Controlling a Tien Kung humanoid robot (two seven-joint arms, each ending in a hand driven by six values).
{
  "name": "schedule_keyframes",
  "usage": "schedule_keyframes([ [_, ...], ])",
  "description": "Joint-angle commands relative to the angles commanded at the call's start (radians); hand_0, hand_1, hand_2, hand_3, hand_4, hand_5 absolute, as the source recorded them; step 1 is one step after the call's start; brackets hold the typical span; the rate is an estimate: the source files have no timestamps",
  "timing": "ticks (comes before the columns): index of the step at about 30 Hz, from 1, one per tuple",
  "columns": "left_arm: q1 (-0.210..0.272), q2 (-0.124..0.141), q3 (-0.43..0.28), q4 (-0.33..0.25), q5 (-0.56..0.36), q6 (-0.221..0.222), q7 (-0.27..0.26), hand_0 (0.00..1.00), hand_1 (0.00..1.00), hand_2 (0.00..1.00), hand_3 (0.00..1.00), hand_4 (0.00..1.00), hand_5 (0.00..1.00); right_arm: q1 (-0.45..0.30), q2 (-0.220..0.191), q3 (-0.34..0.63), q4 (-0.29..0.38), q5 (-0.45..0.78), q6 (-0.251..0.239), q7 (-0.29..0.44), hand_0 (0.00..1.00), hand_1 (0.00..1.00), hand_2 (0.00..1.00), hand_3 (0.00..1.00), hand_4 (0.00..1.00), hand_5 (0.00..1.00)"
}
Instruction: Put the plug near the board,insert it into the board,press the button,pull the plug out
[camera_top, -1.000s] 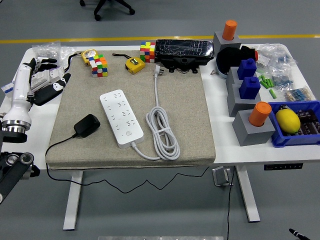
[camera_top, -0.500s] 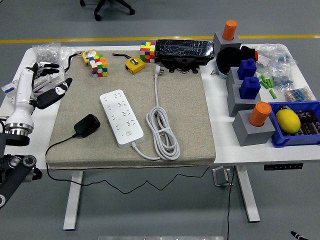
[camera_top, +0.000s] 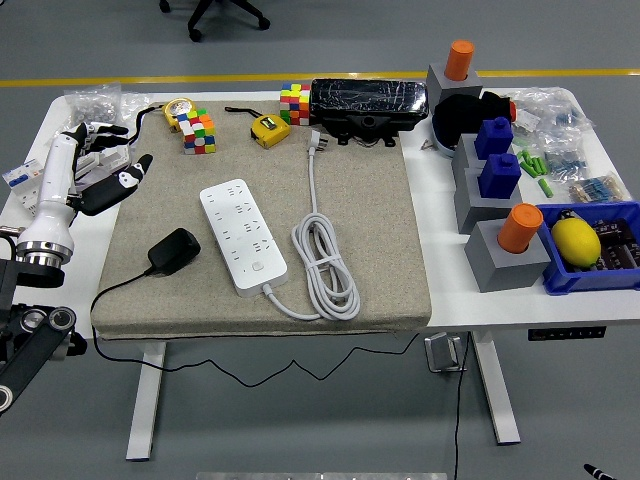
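**benchrat:** So where's everything sitting at this moment?

**solderjoe:** The left hand (camera_top: 108, 182) is over the desk's (camera_top: 440, 300) left edge, right at the left border of the grey mat (camera_top: 390, 240). Fingers are loosely spread, nothing in them. The white forearm runs back toward the near-left corner. The right arm shows only as a fingertip at the bottom right edge of the view.

**benchrat:** And the plug?

**solderjoe:** The black plug (camera_top: 174, 251) lies flat on the mat toward the near-left corner, its thin black cord trailing off the near edge and hanging under the desk. It's just beside the white power board (camera_top: 243, 235), not touching it. The hand is well apart from it, further toward the far edge.

**benchrat:** Board's where?

**solderjoe:** Roughly mid-mat, lying diagonally, long axis running from far-left to near-right. Its own white cable (camera_top: 325, 255) is coiled just to its right, with the loose end reaching up to a white plug (camera_top: 316, 142) near the far edge.

**benchrat:** Other clutter?

**solderjoe:** Plenty. Two colourful cubes (camera_top: 198, 131) and two yellow tape measures (camera_top: 269, 130) along the far edge, plus a black case (camera_top: 368, 101). The right side has grey blocks with orange cylinders (camera_top: 520, 227), blue pieces, and a blue bin (camera_top: 592, 250) holding something yellow at the near-right corner. Plastic bags sit at the far-left corner.
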Motion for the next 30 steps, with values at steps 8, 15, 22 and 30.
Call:
schedule_keyframes([
  [8, -0.006, 0.002, -0.001, -0.008, -0.005, 0.001, -0.005, 0.695, 0.663, 0.598, 0.625, 0.813, 0.252, 0.008, -0.003, 0.004, 0.005, -0.006, -0.001, 0.001, 0.654, 0.647, 0.632, 0.558, 0.985, 0.553],
  [15, -0.018, 0.005, -0.007, -0.017, -0.005, 0.004, -0.010, 0.695, 0.662, 0.600, 0.628, 0.814, 0.254, 0.017, -0.005, 0.006, 0.007, -0.009, -0.002, 0.002, 0.654, 0.647, 0.632, 0.558, 0.985, 0.553],
  [22, -0.014, 0.008, -0.004, -0.020, -0.003, 0.004, -0.011, 0.695, 0.662, 0.606, 0.639, 0.821, 0.276, 0.013, -0.002, 0.010, 0.005, -0.013, -0.003, 0.002, 0.652, 0.647, 0.632, 0.558, 0.985, 0.553],
  [30, -0.008, 0.009, -0.001, -0.025, -0.001, 0.002, -0.008, 0.696, 0.662, 0.609, 0.642, 0.821, 0.280, 0.010, -0.003, 0.011, 0.008, -0.015, -0.003, 0.003, 0.651, 0.647, 0.632, 0.558, 0.985, 0.553],
])
